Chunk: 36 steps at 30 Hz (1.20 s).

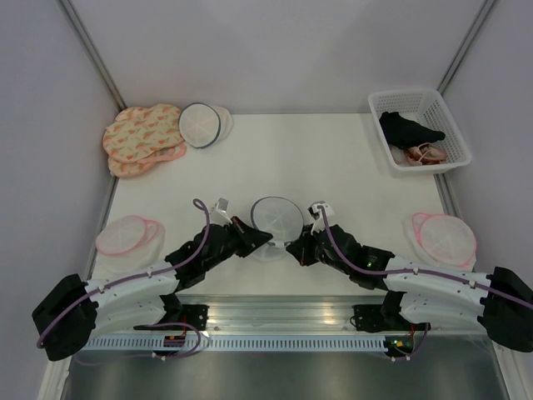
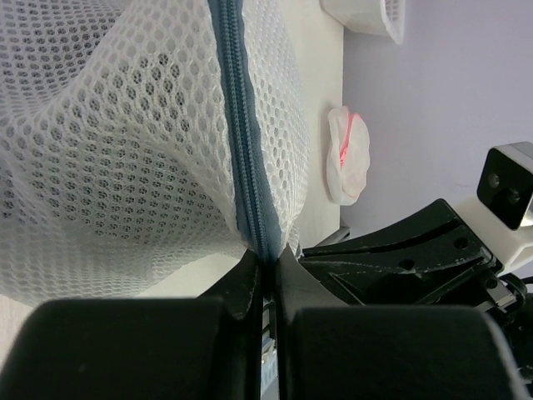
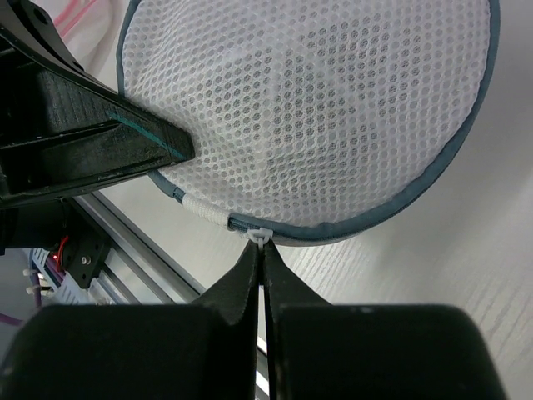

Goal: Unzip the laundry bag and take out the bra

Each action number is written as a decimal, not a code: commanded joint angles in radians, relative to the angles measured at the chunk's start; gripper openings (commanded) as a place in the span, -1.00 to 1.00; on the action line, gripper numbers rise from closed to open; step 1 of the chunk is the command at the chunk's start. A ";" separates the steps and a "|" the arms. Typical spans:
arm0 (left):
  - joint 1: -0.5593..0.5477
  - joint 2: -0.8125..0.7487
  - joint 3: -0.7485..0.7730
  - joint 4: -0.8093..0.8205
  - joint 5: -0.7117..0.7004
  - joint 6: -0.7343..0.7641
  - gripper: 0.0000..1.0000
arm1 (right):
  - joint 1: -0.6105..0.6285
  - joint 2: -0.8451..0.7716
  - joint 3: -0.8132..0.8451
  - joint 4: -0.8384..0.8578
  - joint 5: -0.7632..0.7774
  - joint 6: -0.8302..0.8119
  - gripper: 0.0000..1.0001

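The laundry bag, a small drum of white mesh with a grey rim, stands at the table's near middle between both arms. My left gripper is shut on the bag's grey zipper seam. On the bag's other side, my right gripper is shut on the white zipper pull, and the zipper looks closed. Only pale shapes show through the mesh. A black bra lies in the white basket at the back right.
A pink-beige garment shares the basket. Patterned pink bags and a flatter white round bag with a dark rim lie at the back left. Pink round mesh bags sit at the left and right edges. A metal rail runs along the near edge.
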<state>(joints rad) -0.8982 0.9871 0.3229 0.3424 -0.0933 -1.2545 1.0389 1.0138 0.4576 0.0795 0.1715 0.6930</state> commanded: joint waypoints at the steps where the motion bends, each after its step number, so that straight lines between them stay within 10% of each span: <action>1: -0.002 -0.050 -0.013 -0.028 0.029 0.072 -0.95 | -0.002 -0.037 0.042 -0.064 0.031 -0.027 -0.99; 22: 0.126 -0.211 0.076 -0.425 0.220 0.391 -0.95 | -0.037 0.072 0.150 -0.460 0.292 -0.121 -0.99; 36: 0.415 0.433 0.323 -0.071 0.460 0.498 -0.95 | -0.043 0.045 0.093 -0.295 0.019 -0.168 -0.99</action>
<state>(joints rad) -0.5335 1.3190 0.5591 0.1406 0.3477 -0.8207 1.0000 1.0744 0.5728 -0.2379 0.2985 0.5587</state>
